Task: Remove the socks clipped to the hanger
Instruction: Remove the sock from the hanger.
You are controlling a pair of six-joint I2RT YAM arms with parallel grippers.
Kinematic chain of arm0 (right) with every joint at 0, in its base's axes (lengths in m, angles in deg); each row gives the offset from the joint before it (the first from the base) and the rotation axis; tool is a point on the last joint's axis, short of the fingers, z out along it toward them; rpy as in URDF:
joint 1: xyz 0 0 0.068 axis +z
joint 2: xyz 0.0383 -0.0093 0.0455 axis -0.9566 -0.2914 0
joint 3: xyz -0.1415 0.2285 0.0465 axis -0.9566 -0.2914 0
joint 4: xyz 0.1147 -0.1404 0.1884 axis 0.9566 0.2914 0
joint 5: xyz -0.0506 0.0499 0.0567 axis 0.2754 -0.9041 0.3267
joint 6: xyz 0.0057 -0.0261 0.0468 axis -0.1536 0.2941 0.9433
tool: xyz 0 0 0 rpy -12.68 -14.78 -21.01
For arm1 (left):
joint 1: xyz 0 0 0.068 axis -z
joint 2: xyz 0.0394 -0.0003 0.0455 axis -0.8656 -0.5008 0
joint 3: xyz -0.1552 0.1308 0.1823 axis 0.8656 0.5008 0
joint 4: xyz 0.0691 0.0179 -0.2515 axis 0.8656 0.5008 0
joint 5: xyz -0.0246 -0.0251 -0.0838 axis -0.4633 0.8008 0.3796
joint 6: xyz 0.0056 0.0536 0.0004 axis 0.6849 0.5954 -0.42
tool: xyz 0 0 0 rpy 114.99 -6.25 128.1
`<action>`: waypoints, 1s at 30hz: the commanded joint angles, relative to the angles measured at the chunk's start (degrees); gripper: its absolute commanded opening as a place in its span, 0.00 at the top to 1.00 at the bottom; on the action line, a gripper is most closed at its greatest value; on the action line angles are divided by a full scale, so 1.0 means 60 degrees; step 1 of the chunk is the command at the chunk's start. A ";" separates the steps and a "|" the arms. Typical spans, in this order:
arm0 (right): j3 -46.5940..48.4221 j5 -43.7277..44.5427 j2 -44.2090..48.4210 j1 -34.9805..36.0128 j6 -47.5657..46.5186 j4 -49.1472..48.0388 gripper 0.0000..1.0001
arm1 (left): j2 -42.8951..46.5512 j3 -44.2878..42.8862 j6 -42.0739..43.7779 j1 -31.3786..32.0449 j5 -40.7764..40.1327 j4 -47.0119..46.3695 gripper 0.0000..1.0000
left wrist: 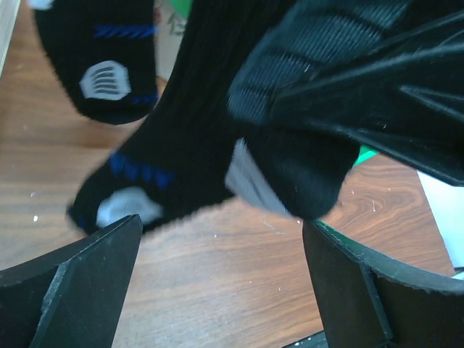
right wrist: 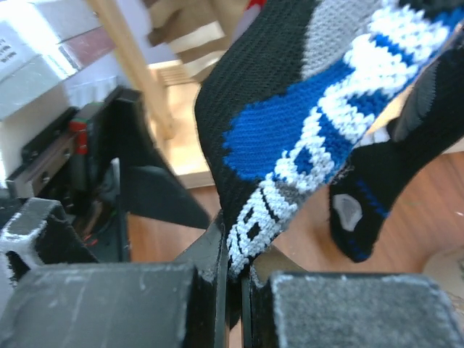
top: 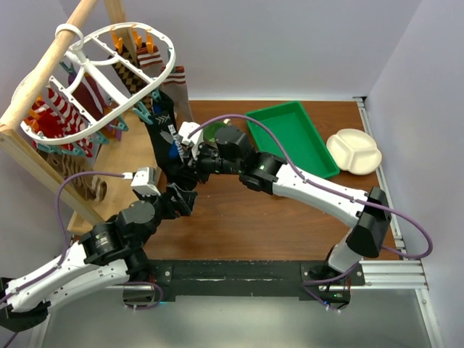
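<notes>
**A:** Several patterned fabric socks (top: 61, 109), striped and checkered among them, hang from the large white plastic oval hanger (top: 165, 52) at the far left. Which one is being worked?

**B:** The black knitted sock with a blue patch and white lettering (top: 165, 130). It dangles from the hanger's near rim over the brown wooden table (top: 239, 217). The right gripper (right wrist: 235, 272) has its two fingers pinched together on the sock's lower edge, and the fabric runs up out of the pinch.

**A:** And the other arm?

**B:** The left gripper (left wrist: 221, 286) hovers just below the sock, fingers spread wide, holding nothing. A second black sock with grey and blue marks (right wrist: 359, 210) hangs just beside the first.

**A:** So which step is this?

**B:** I judge it a change of grip before the pull-off. The grip is taken, but the sock seems not yet free of its teal plastic clip (top: 147, 114). The next move calls for a steady draw down and away from the rim, firm enough to slip the cloth out of the clip without swinging the hanger.

**A:** Any writing?

**B:** White knitted capitals run along the sock, but they are too skewed in both views for me to read a word. Small print on a pale box at the top left of the right wrist view is too blurred.
</notes>
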 commanded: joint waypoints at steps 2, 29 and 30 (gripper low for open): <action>0.0868 -0.1955 -0.0021 -0.0232 0.0524 0.0615 1.00 | -0.0062 0.0164 0.1000 -0.0030 0.0167 -0.1167 0.00; 0.1396 -0.2279 -0.1149 -0.0247 0.2941 0.0191 1.00 | -0.0340 0.0501 0.0840 -0.0030 -0.0961 -0.2282 0.61; 0.1396 -0.2308 -0.1179 -0.0247 0.2971 0.0191 1.00 | -0.0340 0.0544 0.0811 -0.0030 -0.0975 -0.2311 0.75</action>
